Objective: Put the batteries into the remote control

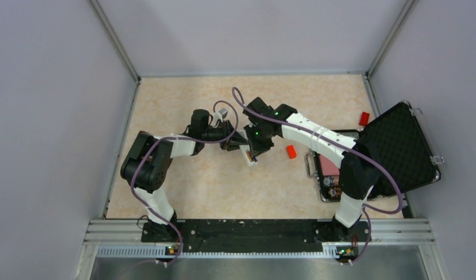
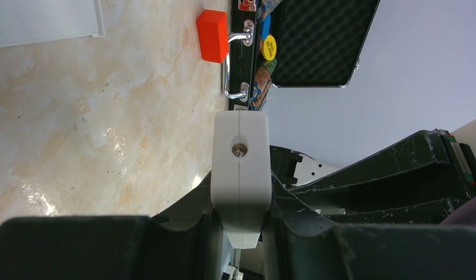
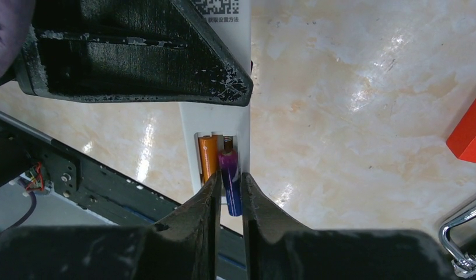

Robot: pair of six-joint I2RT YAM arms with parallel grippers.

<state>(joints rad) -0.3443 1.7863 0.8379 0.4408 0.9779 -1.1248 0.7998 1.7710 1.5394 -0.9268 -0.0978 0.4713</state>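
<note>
My left gripper (image 2: 240, 230) is shut on the white remote control (image 2: 240, 160) and holds it above the table; the remote also shows at mid-table in the top view (image 1: 249, 155). In the right wrist view the remote's open battery bay (image 3: 219, 153) faces the camera. The orange-brown battery (image 3: 207, 156) lies in the bay. My right gripper (image 3: 228, 195) is shut on the purple battery (image 3: 230, 181), whose top end is in the bay next to the orange one while its lower end sticks out past the remote's edge. In the top view the two grippers meet at the remote (image 1: 250, 139).
A red block (image 1: 291, 151) lies on the table right of the grippers; it also shows in the left wrist view (image 2: 213, 35). An open black case (image 1: 393, 149) with foam lining stands at the right, with another red piece (image 1: 364, 118) by it. A white plate (image 2: 43, 20) shows at the upper left of the left wrist view.
</note>
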